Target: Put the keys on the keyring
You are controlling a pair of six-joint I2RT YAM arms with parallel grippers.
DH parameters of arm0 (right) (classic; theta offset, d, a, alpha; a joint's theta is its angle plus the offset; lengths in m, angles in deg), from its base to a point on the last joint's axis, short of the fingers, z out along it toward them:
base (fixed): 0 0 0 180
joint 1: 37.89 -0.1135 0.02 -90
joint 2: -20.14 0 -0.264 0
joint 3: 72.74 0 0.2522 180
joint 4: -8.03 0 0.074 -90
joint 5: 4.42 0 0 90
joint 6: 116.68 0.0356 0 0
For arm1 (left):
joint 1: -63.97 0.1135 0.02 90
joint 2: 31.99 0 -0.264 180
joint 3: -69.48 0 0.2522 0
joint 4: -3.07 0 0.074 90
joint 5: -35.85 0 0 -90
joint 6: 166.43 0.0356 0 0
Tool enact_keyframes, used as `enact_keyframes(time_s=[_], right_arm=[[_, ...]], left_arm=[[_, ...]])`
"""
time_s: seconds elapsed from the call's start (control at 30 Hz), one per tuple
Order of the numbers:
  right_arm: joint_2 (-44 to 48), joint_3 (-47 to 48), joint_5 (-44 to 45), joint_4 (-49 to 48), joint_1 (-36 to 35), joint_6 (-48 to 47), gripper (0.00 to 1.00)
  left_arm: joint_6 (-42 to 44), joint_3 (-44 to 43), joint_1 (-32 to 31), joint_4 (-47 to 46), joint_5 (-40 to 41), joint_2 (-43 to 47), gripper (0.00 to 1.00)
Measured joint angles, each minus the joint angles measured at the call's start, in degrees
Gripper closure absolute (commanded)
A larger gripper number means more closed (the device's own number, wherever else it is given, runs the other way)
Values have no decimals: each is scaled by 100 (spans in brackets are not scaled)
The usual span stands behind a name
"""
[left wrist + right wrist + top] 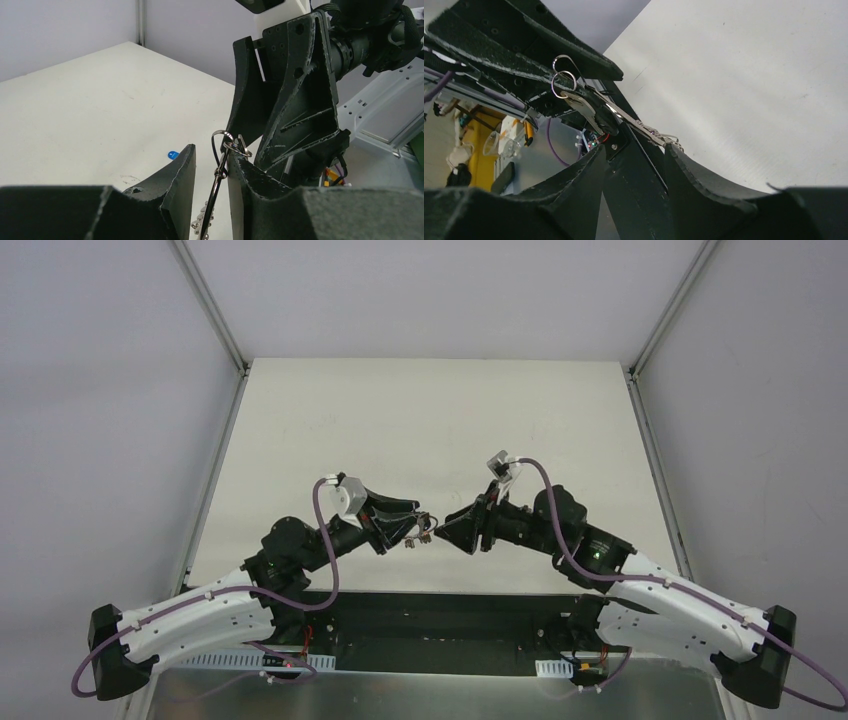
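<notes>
One keyring (pixel 216 177) sits pinched between the left fingers (pixel 182 175).

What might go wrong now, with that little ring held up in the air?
1. The keyring is thin wire pinched in the left gripper above the table; it might slip out and fall.
2. The right gripper sits very close to it, so the two grippers might bump and knock the ring loose.

You would have found nothing legible in any of the three views; no text, label, brand, number or sign could be read.
</notes>
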Motion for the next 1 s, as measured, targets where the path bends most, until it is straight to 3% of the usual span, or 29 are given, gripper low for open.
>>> enact_keyframes(time_s=[0.7, 0.77, 0.8, 0.87, 1.0], right_arm=[[-284, -313, -186, -745, -511, -2601, 52], [-367, -313, -208, -841, -514, -2747, 61], [-415, -313, -227, -883, -514, -2802, 71], [-527, -313, -256, -944, -514, -2900, 100], [-758, -313, -369, -1049, -520, -2968, 100]], left_arm=[[-249, -66, 0, 76, -400, 83, 73], [-251, -68, 0, 76, -444, 101, 73], [-251, -68, 0, 79, -455, 109, 73], [-256, -68, 0, 79, -520, 120, 73], [-262, -68, 4, 125, -590, 157, 71]])
